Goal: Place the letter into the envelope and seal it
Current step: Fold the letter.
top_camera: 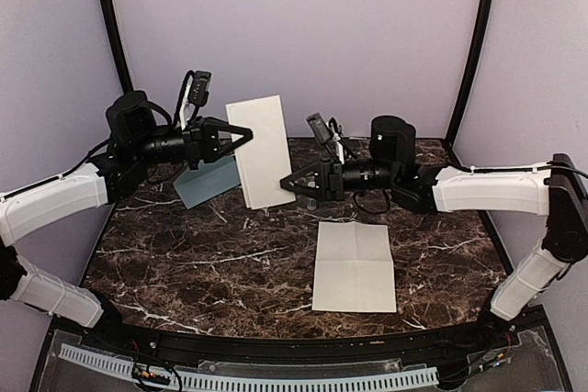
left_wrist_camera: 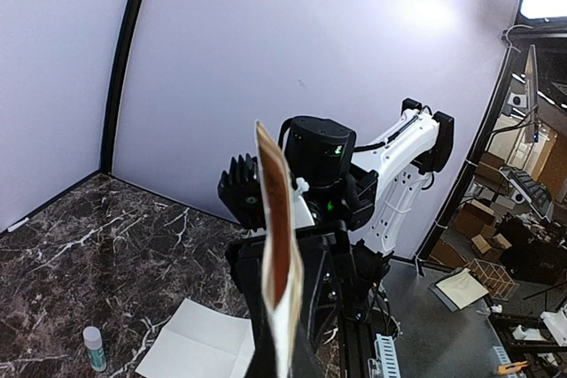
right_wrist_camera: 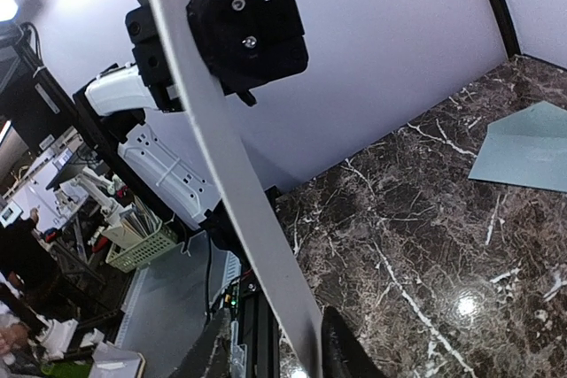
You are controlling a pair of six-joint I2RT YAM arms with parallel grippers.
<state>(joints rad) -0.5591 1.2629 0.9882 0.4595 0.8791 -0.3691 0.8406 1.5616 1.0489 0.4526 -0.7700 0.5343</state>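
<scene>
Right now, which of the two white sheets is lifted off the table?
The rear white sheet, held aloft by the left gripper; the front white sheet lies flat on the marble table.

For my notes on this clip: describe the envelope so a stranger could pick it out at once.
On the dark marble table, look to the back left, beneath the left gripper. The envelope lies flat there, beside the held white sheet, upright in the air. It alone is blue-grey; the held white sheet and the creased sheet nearer the arms are white.
</scene>
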